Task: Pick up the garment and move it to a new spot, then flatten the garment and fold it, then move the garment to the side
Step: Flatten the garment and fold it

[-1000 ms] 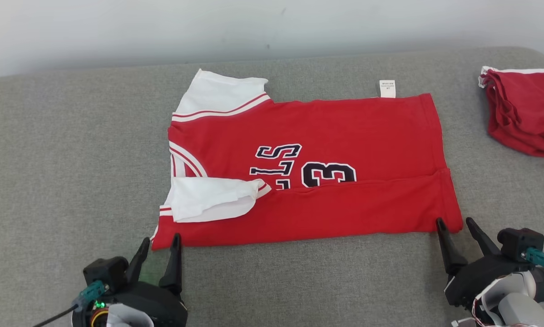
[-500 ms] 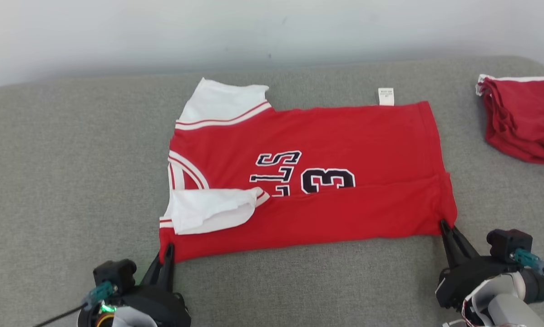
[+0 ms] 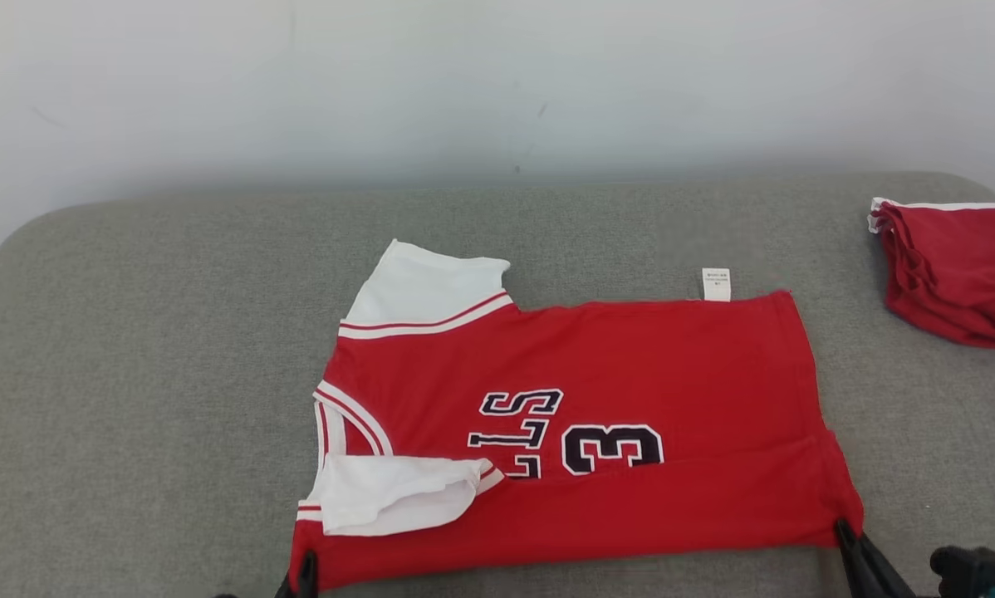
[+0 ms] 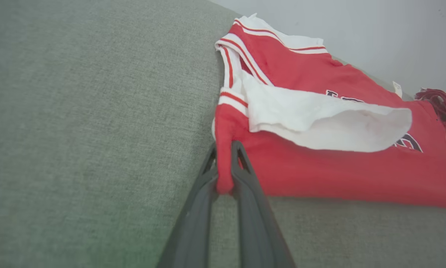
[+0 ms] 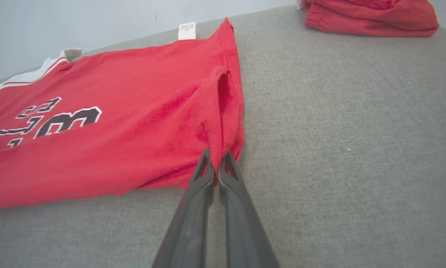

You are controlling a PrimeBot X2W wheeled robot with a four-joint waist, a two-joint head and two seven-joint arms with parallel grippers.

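- Grey padded surface (image 3: pixel 174 332) spreads out under the shirt on all sides.
- Red shirt (image 3: pixel 630 374), white-sleeved, lies flat with its near edge folded over onto itself, number facing up.
- A crumpled red bundle (image 3: pixel 954 274) sits well apart from the shirt, off its hem end.
- Left tool (image 4: pixel 224 146) is pinched tight on the shirt's near shoulder corner.
- Right tool (image 5: pixel 217 152) is pinched tight on the shirt's near hem corner.
- White label (image 3: pixel 716 284) pokes out from the shirt's far edge.
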